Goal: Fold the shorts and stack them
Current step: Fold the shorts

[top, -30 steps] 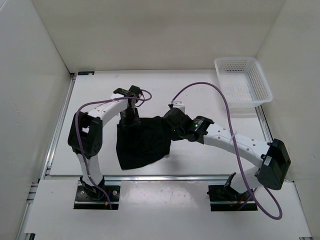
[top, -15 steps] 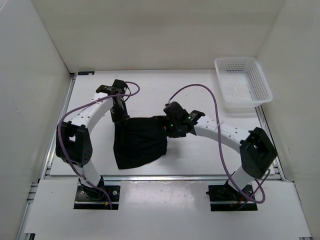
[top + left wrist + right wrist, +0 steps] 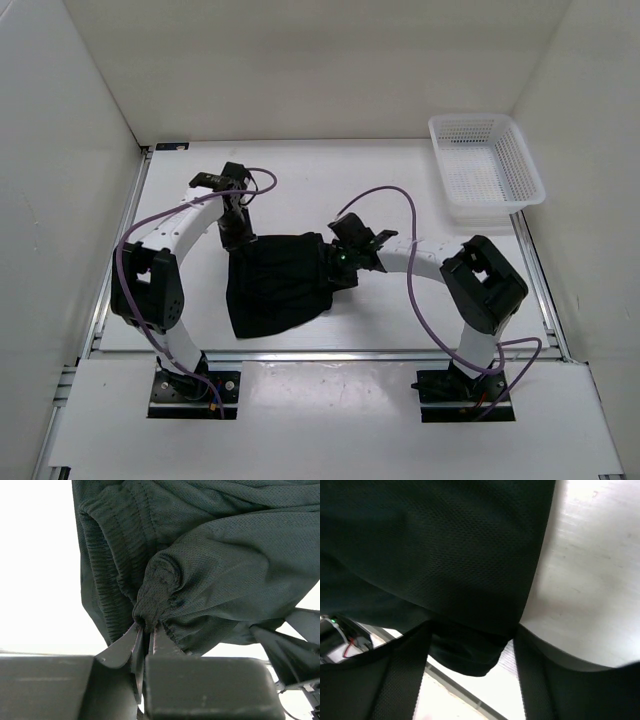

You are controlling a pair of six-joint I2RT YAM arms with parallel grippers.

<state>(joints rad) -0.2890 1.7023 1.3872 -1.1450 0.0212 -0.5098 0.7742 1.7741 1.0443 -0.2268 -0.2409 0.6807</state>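
Note:
The black shorts lie bunched on the white table between my two arms. My left gripper is at their far left corner, shut on a pinch of gathered waistband fabric; the left gripper shows its fingers pressed together on that bunch. My right gripper is at the right edge of the shorts. In the right wrist view the right gripper stands open, its fingers wide apart, with a fold of the shorts hanging between them over the table.
A white mesh basket stands at the far right corner. White walls close in the table on three sides. A metal rail runs along the near edge, with the arm bases just on its near side.
My left gripper has shut on the waistband corner and shifted slightly left and back, dragging the shorts with it. The right arm has folded in closer, its gripper staying at the shorts' right edge.

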